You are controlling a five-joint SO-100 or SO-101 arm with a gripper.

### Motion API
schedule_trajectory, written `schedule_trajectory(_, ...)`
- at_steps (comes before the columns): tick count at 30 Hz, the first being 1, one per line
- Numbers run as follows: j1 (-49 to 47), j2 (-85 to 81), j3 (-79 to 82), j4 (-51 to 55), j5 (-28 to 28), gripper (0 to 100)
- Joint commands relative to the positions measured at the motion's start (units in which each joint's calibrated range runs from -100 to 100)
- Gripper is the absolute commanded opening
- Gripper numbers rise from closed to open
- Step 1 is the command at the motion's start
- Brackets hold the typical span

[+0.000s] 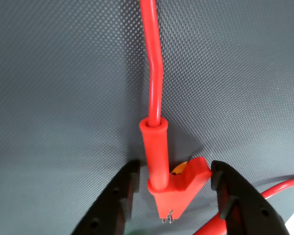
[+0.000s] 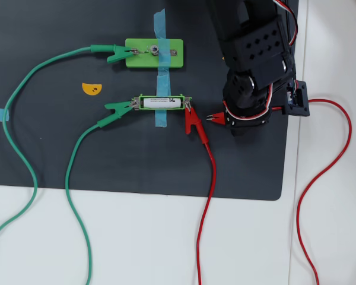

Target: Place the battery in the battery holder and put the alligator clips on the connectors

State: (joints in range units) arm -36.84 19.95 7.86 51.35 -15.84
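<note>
— Red clip sits between your pincer fingers, not yet gripped, its metal tip toward the camera.
— And the battery?
— In the overhead view, well left of your pincer, seated in its green holder, clips at both ends.

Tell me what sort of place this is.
Probably a hobby electronics bench set up for robot practice: a dark mat on a white table, a battery in a taped-down green holder, and red and green alligator clips on long wires.
</note>
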Motion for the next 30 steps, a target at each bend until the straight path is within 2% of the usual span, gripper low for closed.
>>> schedule_trajectory(1, 1.0, 0.0, -2.3, 0.0, 0.2, 13)
schedule_trajectory(8, 1.0, 0.0, -2.3, 0.0, 0.2, 13)
schedule_trajectory(15, 0.7, 0.0, -2.6, 0.0, 2.8, 1)
schedule_trajectory(30, 0.0, -1.4, 1.1, 1.6, 3.3, 1)
